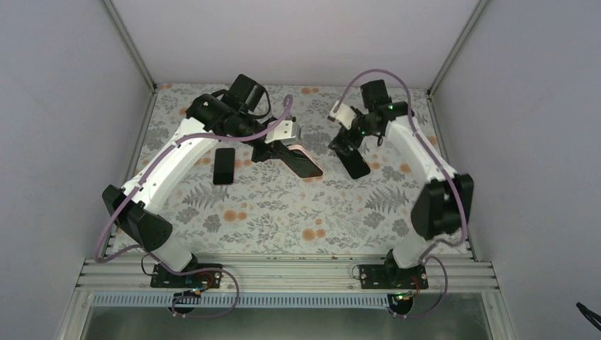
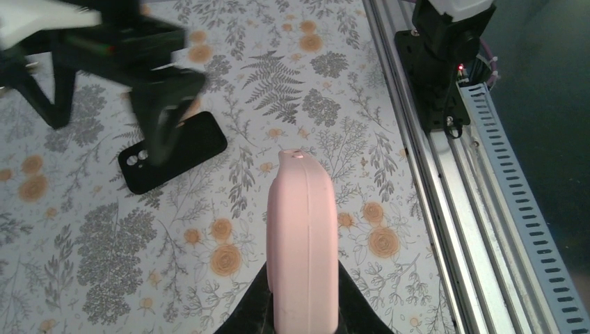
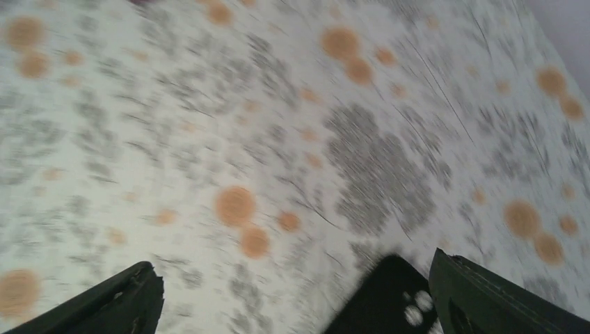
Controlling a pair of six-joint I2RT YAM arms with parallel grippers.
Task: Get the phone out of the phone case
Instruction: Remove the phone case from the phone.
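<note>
Pink case [image 2: 303, 243], lower centre of the left wrist view: clamped narrow side up in the left gripper [image 2: 303, 306] and held above the table [image 2: 90, 236], probably to keep it clear of the phone. Phone [image 2: 198, 142], black, upper left of that view: flat on the table, lenses up, well apart from the case, but the case still has a phone in it. Right gripper [image 3: 296, 292]: jaws wide apart, holding nothing, moving fast near the phone's lens end. Dark slab [image 1: 224, 165], left of centre in the top view: unidentified.
</note>
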